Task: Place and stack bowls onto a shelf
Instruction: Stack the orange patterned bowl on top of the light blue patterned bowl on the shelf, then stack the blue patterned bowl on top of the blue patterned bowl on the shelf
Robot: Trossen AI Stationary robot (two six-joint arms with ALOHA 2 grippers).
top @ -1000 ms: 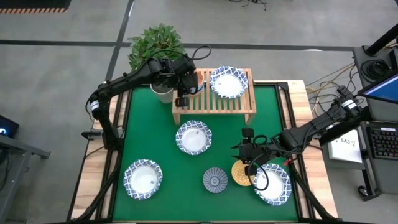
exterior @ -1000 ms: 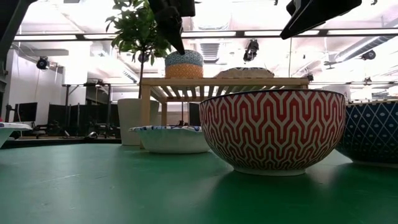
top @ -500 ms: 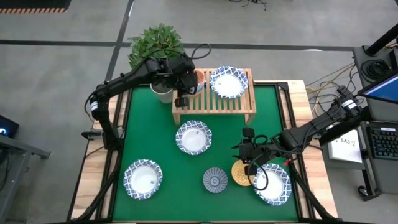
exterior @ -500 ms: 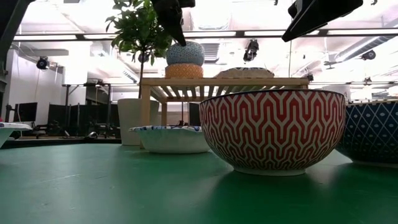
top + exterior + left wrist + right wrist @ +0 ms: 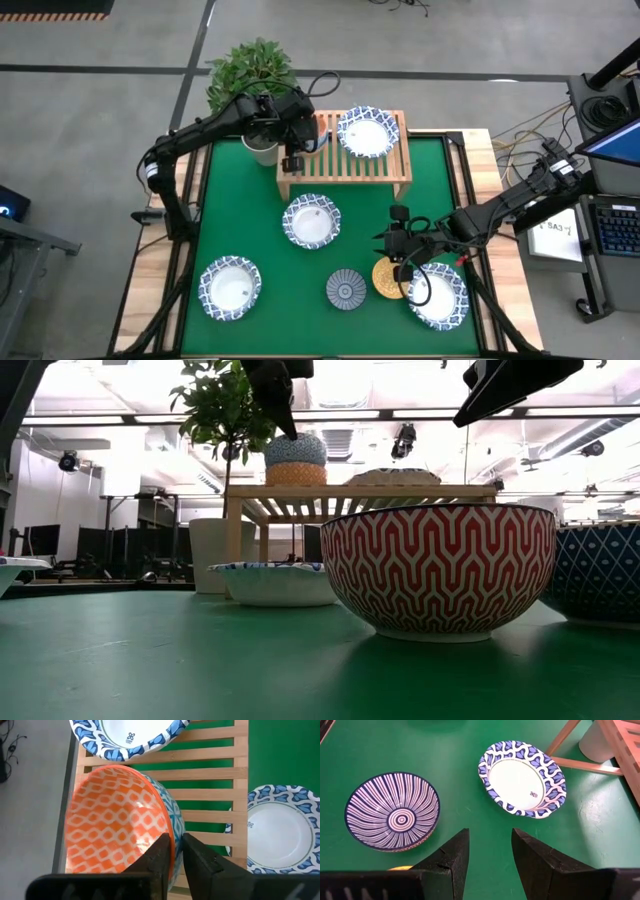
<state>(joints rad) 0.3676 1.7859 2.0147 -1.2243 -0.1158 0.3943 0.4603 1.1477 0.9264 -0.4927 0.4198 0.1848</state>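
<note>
Nearest the low camera stands a red-and-white patterned bowl (image 5: pixel 438 568), blocking much of the table behind it. On the green mat (image 5: pixel 250 230) lie three white blue-rimmed bowls (image 5: pixel 311 221), one striped bowl (image 5: pixel 346 289) and one yellow bowl (image 5: pixel 388 278). The right gripper (image 5: pixel 400 262) hovers over the yellow bowl, fingers apart and empty. Farther back, the wooden shelf (image 5: pixel 345 165) carries a fourth white bowl (image 5: pixel 367 132). The left gripper (image 5: pixel 172 862) pinches the rim of a light blue bowl (image 5: pixel 296 450) nested in an orange one (image 5: pixel 296 474) at the shelf's end beside the potted plant (image 5: pixel 251 75).
</note>
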